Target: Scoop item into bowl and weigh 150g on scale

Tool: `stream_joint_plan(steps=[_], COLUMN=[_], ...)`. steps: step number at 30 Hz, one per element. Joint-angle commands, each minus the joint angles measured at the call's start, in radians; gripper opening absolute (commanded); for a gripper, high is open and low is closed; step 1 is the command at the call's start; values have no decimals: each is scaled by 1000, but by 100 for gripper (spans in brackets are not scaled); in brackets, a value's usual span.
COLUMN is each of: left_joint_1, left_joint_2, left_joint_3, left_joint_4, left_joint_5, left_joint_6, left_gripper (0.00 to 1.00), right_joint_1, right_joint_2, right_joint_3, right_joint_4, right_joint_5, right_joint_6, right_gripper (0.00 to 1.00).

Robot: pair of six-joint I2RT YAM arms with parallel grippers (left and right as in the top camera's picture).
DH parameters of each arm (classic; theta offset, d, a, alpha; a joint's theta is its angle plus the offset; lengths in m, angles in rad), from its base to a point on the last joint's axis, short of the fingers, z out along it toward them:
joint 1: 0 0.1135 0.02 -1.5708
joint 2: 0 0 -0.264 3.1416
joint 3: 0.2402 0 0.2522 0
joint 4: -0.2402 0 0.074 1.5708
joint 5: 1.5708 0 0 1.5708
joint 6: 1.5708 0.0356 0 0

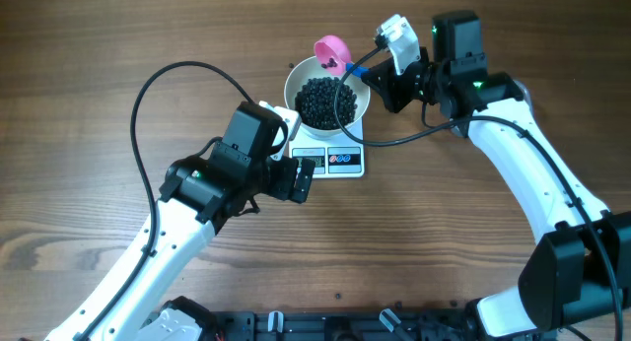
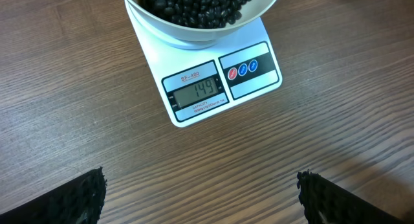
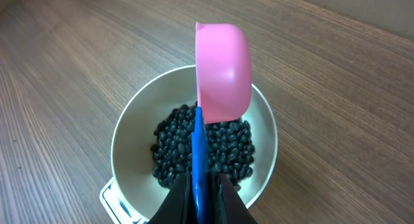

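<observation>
The bowl [image 1: 294, 85] stands on the scale [image 1: 347, 169] near the middle of the table [image 1: 99, 45] and covers most of the platform, so the overhead view shows only the front strip of the scale. The digits cannot be read there. In the left wrist view the display [image 2: 196, 91] reads 149, with the buttons [image 2: 242, 69] just beside it; the upper part of the bowl is cut off by the frame edge. The item [image 1: 317, 102] lies as a dark pile inside the bowl, partly crossed by a black cable [image 1: 347, 95] in the overhead view. The right gripper [image 3: 199, 198] is clamped on the blue handle [image 3: 199, 153] of the pink scoop [image 3: 223, 65], which hangs over the bowl's far rim, turned on its side. Its inside faces away from the right wrist camera, but the overhead view shows a few dark beans in it. The left gripper [image 2: 200, 198] hovers near the scale's front with jaws spread wide and nothing between them; only its fingertips [image 2: 77, 198] appear at the lower corners.
</observation>
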Motion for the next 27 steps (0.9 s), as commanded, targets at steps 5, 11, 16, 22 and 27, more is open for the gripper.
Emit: stream_joint_plan(steps=[5, 11, 16, 22, 27], left_joint_1=[3, 3, 3, 3, 3], left_joint_2=[-7, -7, -7, -7, -7], left_joint_3=[19, 19, 19, 19, 19], left_joint_4=[0, 0, 0, 0, 0], left_joint_5=[9, 9, 9, 9, 9], left_joint_6=[23, 23, 23, 23, 23], left_gripper=[100, 100, 100, 100, 100], right_joint_1=[1, -9, -33, -86, -168], right_joint_2=[-42, -49, -60, -92, -127], right_joint_3=[5, 5, 5, 5, 5], right_joint_4=[23, 27, 40, 78, 80], right_joint_5=[-27, -27, -27, -27, -27], right_joint_6=[34, 56, 109, 158, 240], right_gripper=[4, 4, 4, 4, 4])
